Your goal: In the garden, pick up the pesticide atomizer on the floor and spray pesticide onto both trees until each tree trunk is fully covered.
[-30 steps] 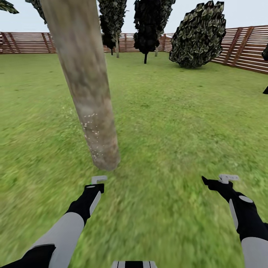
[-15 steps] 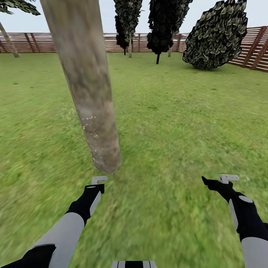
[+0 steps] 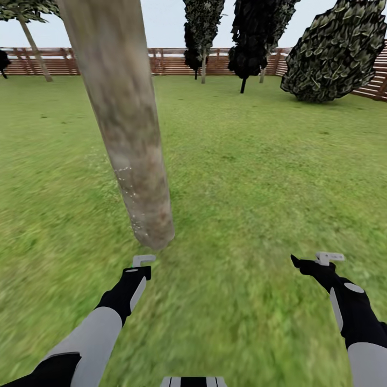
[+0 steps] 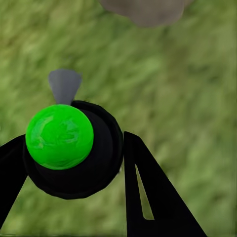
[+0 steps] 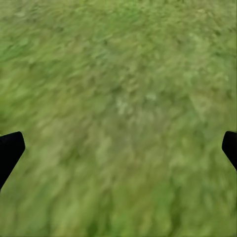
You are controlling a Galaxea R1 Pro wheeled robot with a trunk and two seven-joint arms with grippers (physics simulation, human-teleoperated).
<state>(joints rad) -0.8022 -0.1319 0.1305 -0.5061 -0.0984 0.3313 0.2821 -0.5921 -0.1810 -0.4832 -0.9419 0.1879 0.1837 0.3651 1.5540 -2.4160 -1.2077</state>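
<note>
Green lawn (image 3: 258, 177) fills most of the head view, bounded at the far edge by a brown slatted wooden fence (image 3: 172, 60). A thick, mottled grey-brown tree trunk (image 3: 126, 123) is seen leaning across the left part of that view, its base meeting the grass just ahead of the left gripper (image 3: 143, 261). A scatter of tiny white specks of pesticide (image 3: 130, 196) is visible on the lower part of the trunk, along its left side. Dark columnar trees (image 3: 252, 37) and a large leafy shrub (image 3: 338, 51) are set well back near the fence, and a thin-trunked tree (image 3: 32, 37) is seen at the far left.

The pesticide atomizer (image 4: 74, 148) is held in the left gripper (image 4: 74, 163): in the left wrist view its round black body with the bright green dot is clamped between the two black fingers (image 4: 153, 197), with a small grey nozzle tip pointing toward the grass. The base of the trunk (image 4: 145, 10) is seen a little beyond it.

The right gripper (image 3: 317, 260) is held over bare grass, well apart from the trunk. In the right wrist view its dark fingertips (image 5: 10, 150) are seen spread wide at the two edges, with nothing between them but lawn (image 5: 118, 113).
</note>
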